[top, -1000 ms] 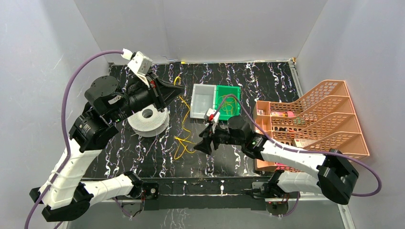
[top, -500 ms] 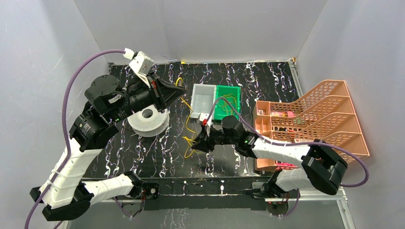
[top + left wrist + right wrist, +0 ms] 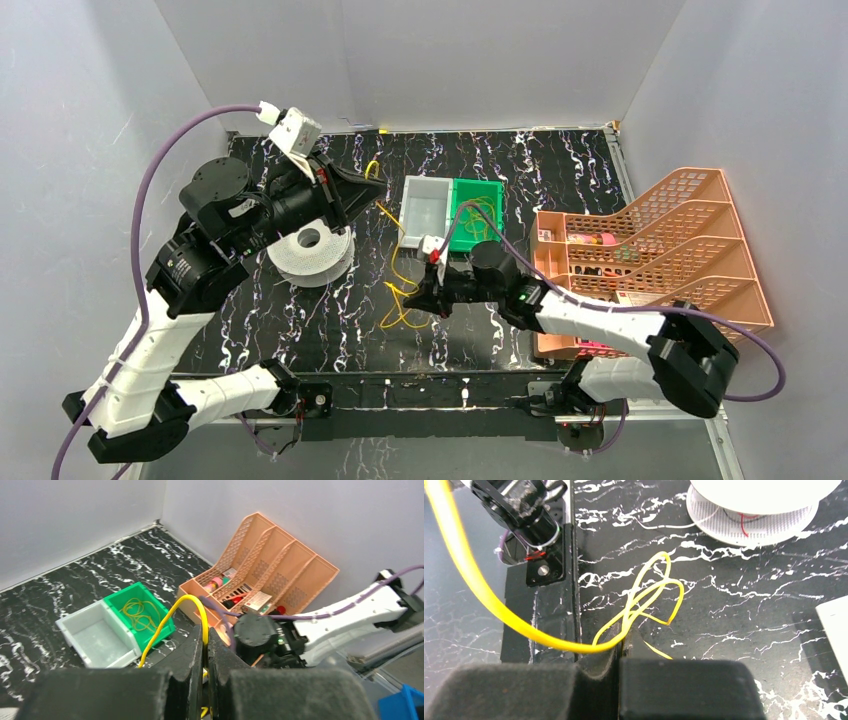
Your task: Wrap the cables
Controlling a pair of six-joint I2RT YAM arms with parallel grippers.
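One yellow cable [image 3: 392,255] runs from my left gripper [image 3: 376,190] down to my right gripper [image 3: 412,298], ending in loose loops [image 3: 402,315] above the black marbled table. The left gripper [image 3: 205,630] is raised and shut on the cable [image 3: 192,600], which arches up out of its tips. Low over the table, the right gripper [image 3: 623,642] is shut on the same cable [image 3: 484,605], just behind its loops [image 3: 659,587]. The white perforated spool [image 3: 310,255] lies flat under the left arm; in the right wrist view the spool [image 3: 759,505] is ahead. More yellow cables [image 3: 480,225] lie in the green bin.
A grey bin [image 3: 425,210] and a green bin [image 3: 490,195] stand side by side at the middle back. An orange file rack [image 3: 650,250] holding small items fills the right side. White walls close in the table on three sides.
My right gripper has moved left to the cable and shut on it; it was open a second ago. The cable's lower loops have shifted. The left arm holds still.
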